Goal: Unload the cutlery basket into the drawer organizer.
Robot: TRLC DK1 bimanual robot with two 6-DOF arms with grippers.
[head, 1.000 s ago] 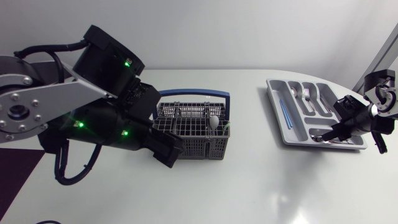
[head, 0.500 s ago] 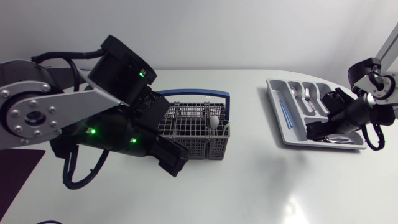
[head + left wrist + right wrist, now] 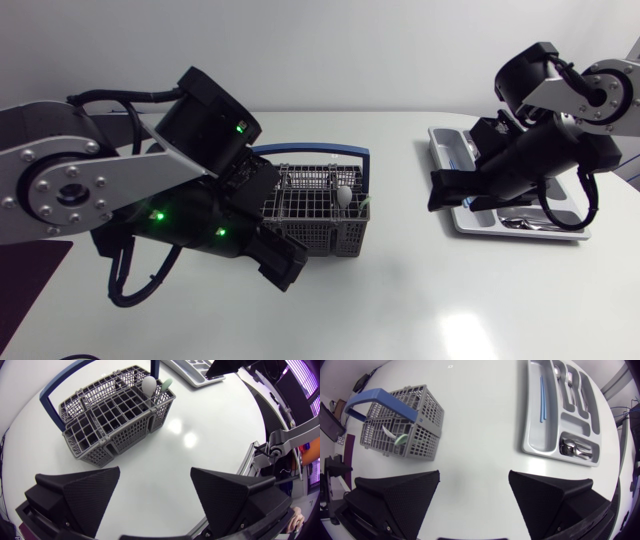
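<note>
Grey plastic makes up the basket (image 3: 320,215), which sits on the white table (image 3: 400,300) a little left of the middle of the head view. A blue handle (image 3: 320,152) runs along its back edge. Only two things poke up from it, both at its right end: a white spoon (image 3: 344,196) and, right beside it, a green-tipped piece (image 3: 166,383).

The organizer (image 3: 532,425) lies at the right of the head view, well apart from the basket. It already holds a blue stick (image 3: 542,392), forks (image 3: 570,380) and spoons (image 3: 577,447).

The left gripper (image 3: 155,475) hangs near the basket's front left corner. Its fingers are spread wide and have nothing in them. The right gripper (image 3: 474,477) is just as wide and just as empty. It hangs over the table by the organizer's left side and points toward the basket.

Here is what I think could go wrong. The spoon and the green-tipped piece stand very close together, and the fingers are broad. A grab for one could catch both, or knock the other over. The basket looks light and nothing holds it down, so a bump from the big left arm could slide it or tip it. The blue handle could block a reach from the back. If both arms go for that same corner, they could hit each other. A piece pinched only at its tip could also swing and land on the organizer's rim or in the wrong slot.
</note>
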